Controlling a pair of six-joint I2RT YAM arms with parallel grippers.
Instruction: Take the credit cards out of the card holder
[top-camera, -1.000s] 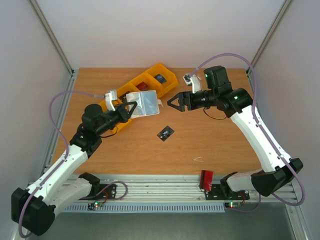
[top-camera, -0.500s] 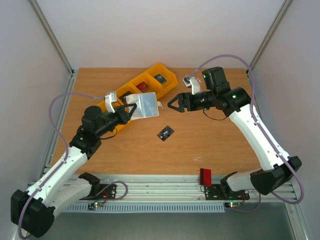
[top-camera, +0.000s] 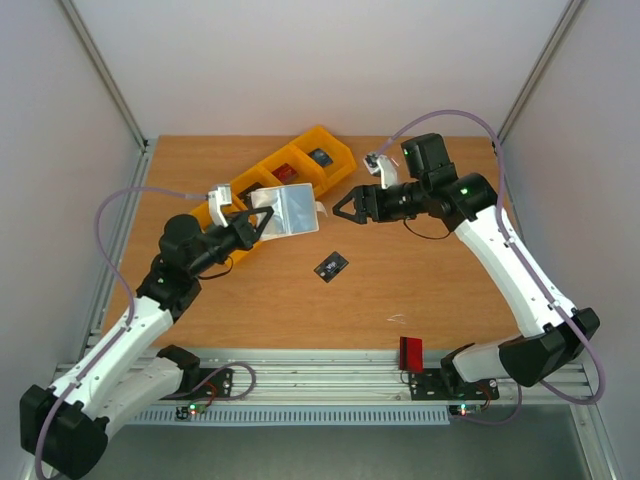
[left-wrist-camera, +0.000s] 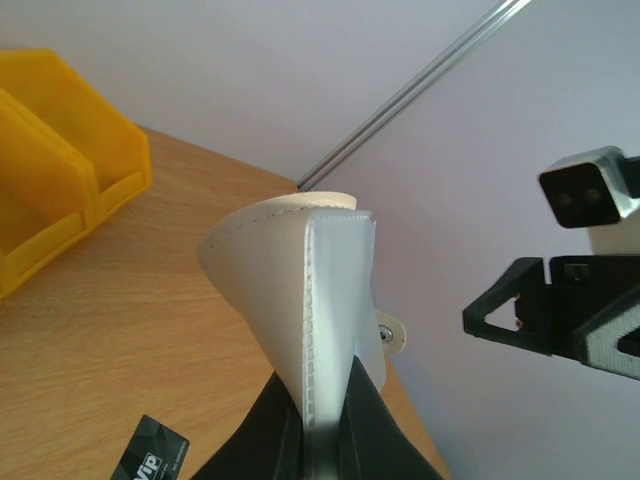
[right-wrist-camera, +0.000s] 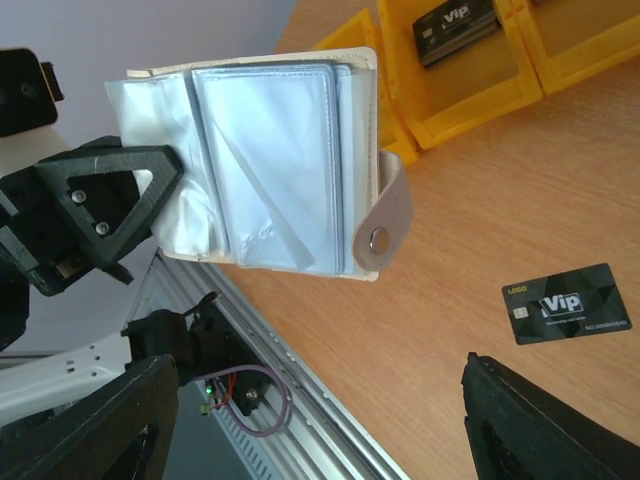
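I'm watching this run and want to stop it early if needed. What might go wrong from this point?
1. The left gripper pinches the card holder only at one edge, in the air; a tug from the open right gripper may twist it or pull it free.
2. In the right wrist view the clear sleeves show no obvious card, so that gripper may close on plastic or on the snap tab instead.

The card holder (right-wrist-camera: 270, 160) is showing pale beige edging around silvery translucent sleeves. The black card (right-wrist-camera: 566, 303) is displaying pale lettering. The bins (right-wrist-camera: 450, 105) are showing plain yellow, the bench (top-camera: 420, 290) orange-brown wood grain.
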